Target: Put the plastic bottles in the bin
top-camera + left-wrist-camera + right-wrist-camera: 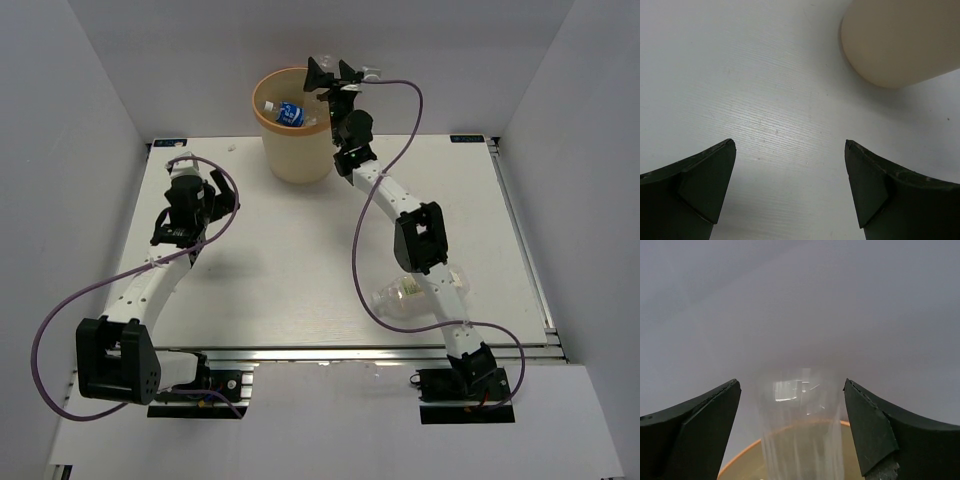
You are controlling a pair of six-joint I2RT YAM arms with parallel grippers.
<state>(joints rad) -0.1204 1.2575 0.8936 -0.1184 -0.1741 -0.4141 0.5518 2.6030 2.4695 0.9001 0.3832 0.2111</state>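
Inside the bin [295, 155], one blue-labelled bottle [290, 112] lies tilted, cap toward the left rim; its print is unreadable. Over the bin's right rim the right gripper [335, 75] stands spread, with a blurred clear bottle [802, 435] upright between its fingers. A third bottle [398, 293] lies sideways, well in front of the bin. Left of the bin, the left gripper [790, 145] is released.

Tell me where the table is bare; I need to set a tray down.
Bare: the table between left gripper and right arm, and its far-right strip. Crowded: by the bin and the clear bottle near the right arm's base.
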